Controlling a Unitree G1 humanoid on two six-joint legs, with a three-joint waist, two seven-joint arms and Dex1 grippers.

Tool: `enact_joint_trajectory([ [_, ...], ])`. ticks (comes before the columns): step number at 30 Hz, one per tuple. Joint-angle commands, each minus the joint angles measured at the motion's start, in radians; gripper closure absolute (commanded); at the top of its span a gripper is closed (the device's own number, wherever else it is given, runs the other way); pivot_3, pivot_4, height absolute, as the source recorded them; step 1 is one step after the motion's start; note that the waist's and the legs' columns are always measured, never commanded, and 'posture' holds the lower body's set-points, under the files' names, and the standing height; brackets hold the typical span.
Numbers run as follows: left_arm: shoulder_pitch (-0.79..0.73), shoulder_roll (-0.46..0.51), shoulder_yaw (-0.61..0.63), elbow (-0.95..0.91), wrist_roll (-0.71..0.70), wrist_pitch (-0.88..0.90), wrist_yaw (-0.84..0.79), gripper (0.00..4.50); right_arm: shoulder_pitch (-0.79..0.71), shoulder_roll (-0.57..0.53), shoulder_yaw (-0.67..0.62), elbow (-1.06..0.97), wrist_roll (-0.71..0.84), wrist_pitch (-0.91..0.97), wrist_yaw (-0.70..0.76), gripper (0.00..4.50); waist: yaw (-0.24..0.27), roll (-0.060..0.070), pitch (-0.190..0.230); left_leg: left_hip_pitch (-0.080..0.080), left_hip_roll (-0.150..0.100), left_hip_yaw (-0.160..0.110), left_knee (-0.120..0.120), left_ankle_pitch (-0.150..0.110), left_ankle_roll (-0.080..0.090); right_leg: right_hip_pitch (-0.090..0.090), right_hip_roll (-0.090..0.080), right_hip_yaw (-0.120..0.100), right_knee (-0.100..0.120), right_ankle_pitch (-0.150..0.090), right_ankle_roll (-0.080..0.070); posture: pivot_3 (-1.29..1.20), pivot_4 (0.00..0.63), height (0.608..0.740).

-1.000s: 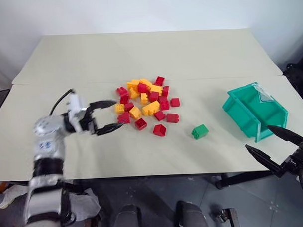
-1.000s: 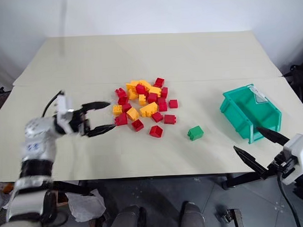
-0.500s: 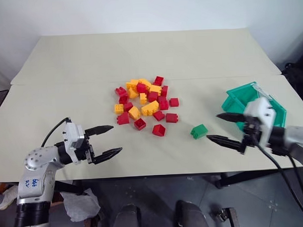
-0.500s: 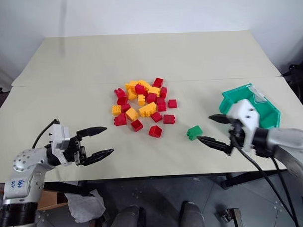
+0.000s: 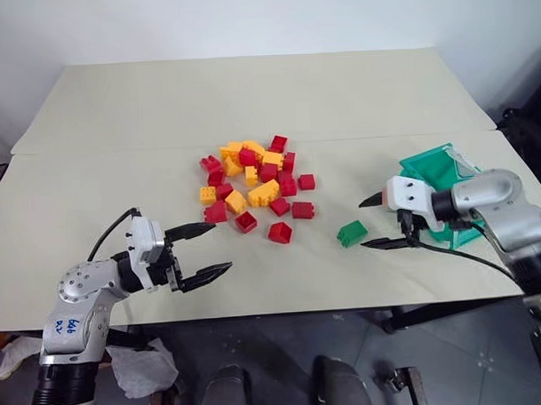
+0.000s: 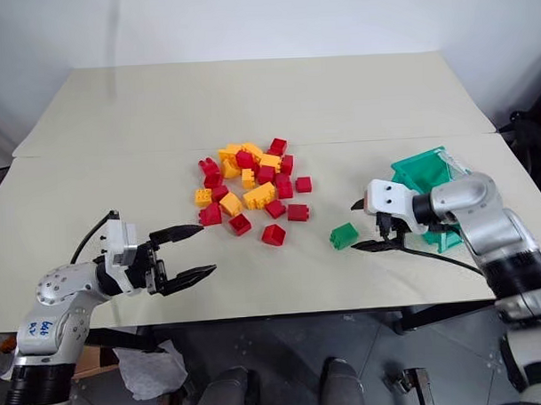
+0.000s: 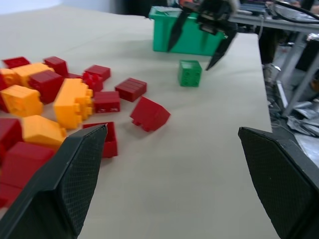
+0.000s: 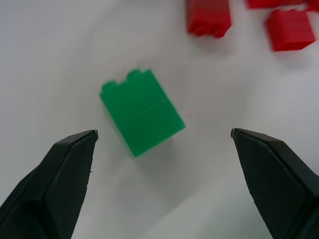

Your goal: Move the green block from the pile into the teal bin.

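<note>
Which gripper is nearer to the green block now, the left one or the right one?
Right. The right gripper hovers open beside the green block; the left gripper stays far off, past the pile.

The pile (image 5: 252, 181) sits in the middle of the table (image 5: 249, 97). The block (image 5: 352, 233) lies alone to its right — between the pile and the bin (image 5: 443, 174). The right tool (image 5: 375, 223) is just beside the block. The left tool (image 5: 199, 253) is left of the pile — nearer the front edge.

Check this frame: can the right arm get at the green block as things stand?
Probably yes. The right tool is open, just beside the green block, which lies alone on the table, apart from the pile. Nothing stands between them.
</note>
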Motion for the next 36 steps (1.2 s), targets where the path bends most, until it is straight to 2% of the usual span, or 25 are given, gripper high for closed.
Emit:
enact_joint_trajectory([
  [1,0.006,0.007,-0.009,-0.044,-0.014,-0.012,0.001,0.01,-0.068,0.027,0.018,0.102,-0.036,-0.076,0.091,0.0,0.0,0.0,0.0,0.0,0.0,0.0,0.0,0.0,0.0,0.0,0.0,0.0,0.0,0.0,0.0,0.0,0.15,0.74],
  [4,0.01,0.006,-0.013,-0.053,-0.017,-0.01,0.007,0.01,-0.108,0.051,0.033,0.17,-0.06,-0.107,0.151,0.0,0.001,0.0,0.0,0.0,0.0,0.0,0.0,0.0,0.0,0.0,0.0,0.0,0.0,0.0,0.0,0.0,0.15,0.74],
  [6,0.016,0.006,-0.015,-0.061,-0.021,-0.01,0.009,0.0,-0.138,0.079,0.027,0.216,-0.063,-0.136,0.165,0.4,0.0,0.0,0.0,0.0,0.0,0.0,0.0,0.0,0.0,0.0,0.0,0.0,0.0,0.0,0.0,0.0,0.15,0.74],
  [9,0.023,0.005,-0.016,-0.069,-0.023,-0.011,0.012,0.0,-0.157,0.094,0.026,0.245,-0.063,-0.151,0.205,1.3,-0.003,0.0,0.0,0.0,0.0,0.0,0.0,0.0,0.0,0.0,0.0,0.0,0.0,0.0,0.0,0.0,0.15,0.74],
  [14,0.011,-0.013,-0.027,-0.075,-0.035,-0.007,0.018,0.0,-0.086,0.063,-0.027,0.136,0.04,-0.092,0.245,2.95,0.002,0.0,0.0,0.0,0.0,0.0,0.0,0.0,-0.001,0.0,0.0,0.0,0.0,0.0,0.0,0.0,0.15,0.74],
  [15,0.003,-0.019,-0.03,-0.073,-0.039,-0.004,0.021,0.0,-0.064,0.055,-0.051,0.099,0.072,-0.065,0.244,3.04,0.003,0.0,0.0,0.0,0.0,0.0,0.0,0.0,-0.001,0.0,0.0,0.0,0.0,0.0,0.0,0.0,0.15,0.74],
  [18,-0.018,-0.039,-0.033,-0.068,-0.052,0.001,0.037,0.0,0.002,0.041,-0.135,-0.017,0.162,0.019,0.188,3.04,0.006,0.0,0.0,0.0,0.0,0.0,0.0,0.0,-0.001,0.0,0.0,0.0,0.001,0.0,0.0,0.0,0.15,0.74],
  [22,-0.066,-0.101,-0.033,-0.069,-0.087,0.014,0.085,0.0,0.15,0.021,-0.389,-0.307,0.375,0.275,-0.019,3.04,0.011,0.0,0.0,-0.001,0.0,-0.001,0.001,0.0,-0.001,0.0,0.0,-0.001,0.001,0.0,0.0,0.0,0.15,0.74],
  [25,-0.094,-0.139,-0.047,-0.069,-0.091,0.008,0.107,0.0,0.256,-0.007,-0.592,-0.452,0.45,0.402,-0.185,3.04,0.02,0.0,0.0,-0.001,0.0,-0.001,0.001,0.0,-0.001,0.0,0.0,-0.001,0.001,0.0,0.0,0.0,0.15,0.74],
  [31,-0.148,-0.191,-0.082,-0.036,-0.078,-0.009,0.119,0.0,0.423,-0.077,-0.831,-0.514,0.443,0.524,-0.379,3.04,0.035,0.0,0.0,-0.001,0.0,-0.001,0.001,-0.001,-0.001,0.001,0.0,-0.001,0.0,0.0,0.0,0.0,0.15,0.74],
  [36,-0.171,-0.195,-0.107,0.0,-0.059,-0.032,0.102,0.0,0.506,-0.125,-0.861,-0.469,0.396,0.536,-0.435,3.04,0.028,0.001,0.0,0.0,0.0,0.0,0.001,-0.001,0.0,0.001,0.0,0.0,0.0,0.0,0.0,0.0,0.15,0.74],
])
